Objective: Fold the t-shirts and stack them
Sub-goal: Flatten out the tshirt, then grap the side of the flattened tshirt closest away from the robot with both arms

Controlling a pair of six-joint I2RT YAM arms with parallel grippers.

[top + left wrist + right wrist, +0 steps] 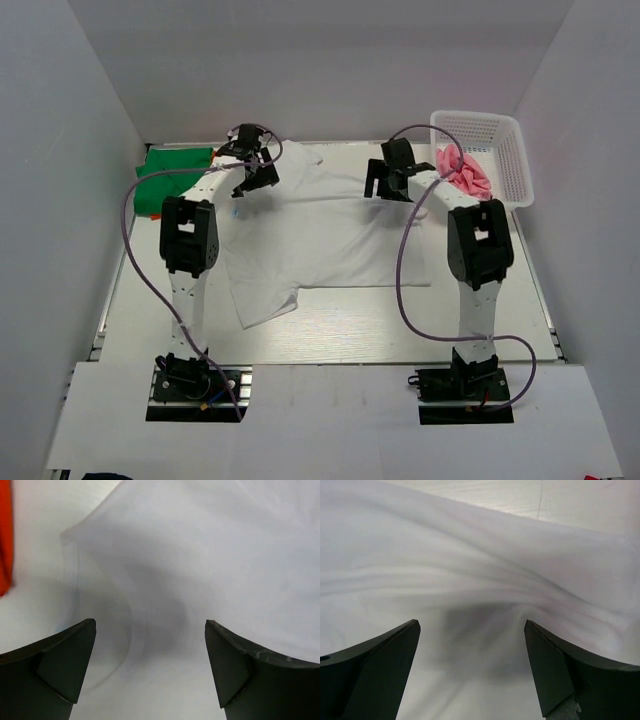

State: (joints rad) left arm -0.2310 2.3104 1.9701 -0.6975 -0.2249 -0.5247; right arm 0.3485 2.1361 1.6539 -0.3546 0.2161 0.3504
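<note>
- Black base of the left arm [195, 385] and black base of the right arm [465, 385]: nearest in the top view, bolted at the near edge of the pale wood-grain tabletop [330, 330]. Both arms reach toward the far side.
- Large plain white cloth t-shirt [320, 240]: spread open across the middle of the tabletop, one sleeve trailing to the near left. No fold shows in it.
- Left gripper [257, 176]: over the far left edge of the white t-shirt.
- Right gripper [388, 182]: over its far right part.
- Green cloth t-shirt [175, 165]: flat at the far left corner, just beside the white one. Its compact outline suggests it is already folded.
- Crumpled pink cloth t-shirt [468, 175]: inside the white plastic mesh basket [505, 130] at the far right, unfolded.
- Left wrist view: jaws spread wide and empty above a curved edge of the white t-shirt. A strip of orange cloth t-shirt [5, 535] shows at the left border, apart from the white cloth.
- Right wrist view: jaws spread wide and empty over rippled white cloth, with bare tabletop beyond its far edge. Contact with the cloth cannot be told.
- Progress, as a judgement: green and orange look put aside, the white t-shirt awaits its first fold, and the pink one is untouched. Roughly half remains, and the final stack is not yet complete.
</note>
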